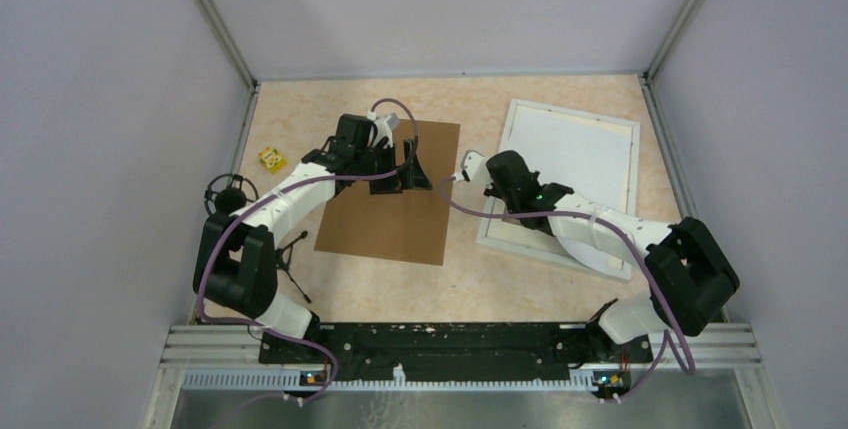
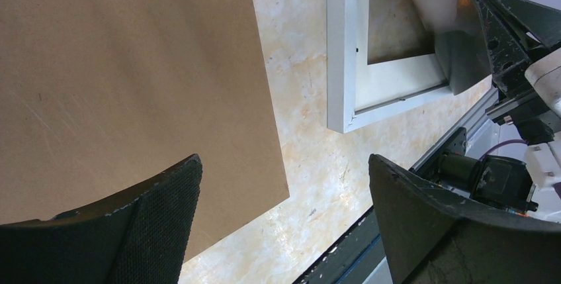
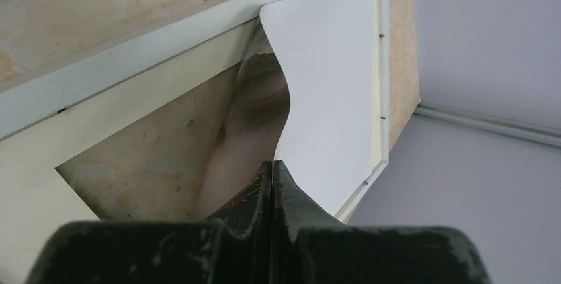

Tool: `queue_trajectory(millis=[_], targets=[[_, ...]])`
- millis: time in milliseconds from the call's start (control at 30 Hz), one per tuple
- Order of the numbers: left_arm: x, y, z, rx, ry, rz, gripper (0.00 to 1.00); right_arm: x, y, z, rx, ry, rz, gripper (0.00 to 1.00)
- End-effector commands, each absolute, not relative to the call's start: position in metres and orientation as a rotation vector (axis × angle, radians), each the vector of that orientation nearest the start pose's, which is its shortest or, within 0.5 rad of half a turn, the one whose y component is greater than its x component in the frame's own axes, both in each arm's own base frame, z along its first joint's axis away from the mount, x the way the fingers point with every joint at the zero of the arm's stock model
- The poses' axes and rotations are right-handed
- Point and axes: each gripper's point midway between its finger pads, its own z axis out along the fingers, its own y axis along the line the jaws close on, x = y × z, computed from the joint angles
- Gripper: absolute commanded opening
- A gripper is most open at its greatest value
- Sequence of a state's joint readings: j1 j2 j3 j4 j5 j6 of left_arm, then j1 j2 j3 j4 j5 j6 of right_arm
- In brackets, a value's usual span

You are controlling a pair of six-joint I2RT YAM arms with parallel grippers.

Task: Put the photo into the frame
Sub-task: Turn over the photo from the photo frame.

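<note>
The white-barred frame (image 1: 496, 234) lies flat at the right, with a cream window mat (image 3: 40, 171) inside it. The photo (image 1: 580, 149) lies on it white back up, with its near-left part lifted and curled. My right gripper (image 1: 515, 199) is shut on that lifted edge (image 3: 273, 163). In the left wrist view the photo's dark face with an orange glow (image 2: 456, 39) shows under the right gripper, above the frame's near-left corner (image 2: 341, 98). My left gripper (image 1: 412, 171) is open and empty (image 2: 284, 218), hovering over the right part of the brown board (image 1: 390, 194).
A small yellow object (image 1: 270, 158) lies at the far left. A black tripod-like stand (image 1: 232, 194) sits by the left arm. Grey walls enclose the table on three sides. The metal base rail (image 1: 450, 344) runs along the near edge.
</note>
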State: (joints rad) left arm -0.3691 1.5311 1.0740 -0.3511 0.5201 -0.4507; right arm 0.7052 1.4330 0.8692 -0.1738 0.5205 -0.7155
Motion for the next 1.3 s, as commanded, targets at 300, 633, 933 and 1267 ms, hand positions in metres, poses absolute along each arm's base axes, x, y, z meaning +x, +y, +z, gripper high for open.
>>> queue_trajectory(millis=[300, 633, 933, 1267], targets=[[0.317, -0.236, 0.146, 0.185, 2.427, -1.033, 0.98, 0.337, 0.144, 0.147, -1.129, 2.002, -0.543, 0.64], [0.314, -0.242, 0.140, 0.179, 2.451, -1.088, 0.98, 0.258, 0.200, 0.139, -0.683, 2.344, 0.216, 0.99], [0.294, -0.265, 0.130, 0.205, 2.491, -1.353, 0.98, 0.256, 0.194, 0.157, 0.031, 2.458, 0.445, 0.99], [0.269, -0.328, 0.107, 0.282, 2.658, -1.505, 0.79, 0.277, 0.089, 0.135, 0.596, 2.361, 0.375, 0.99]])
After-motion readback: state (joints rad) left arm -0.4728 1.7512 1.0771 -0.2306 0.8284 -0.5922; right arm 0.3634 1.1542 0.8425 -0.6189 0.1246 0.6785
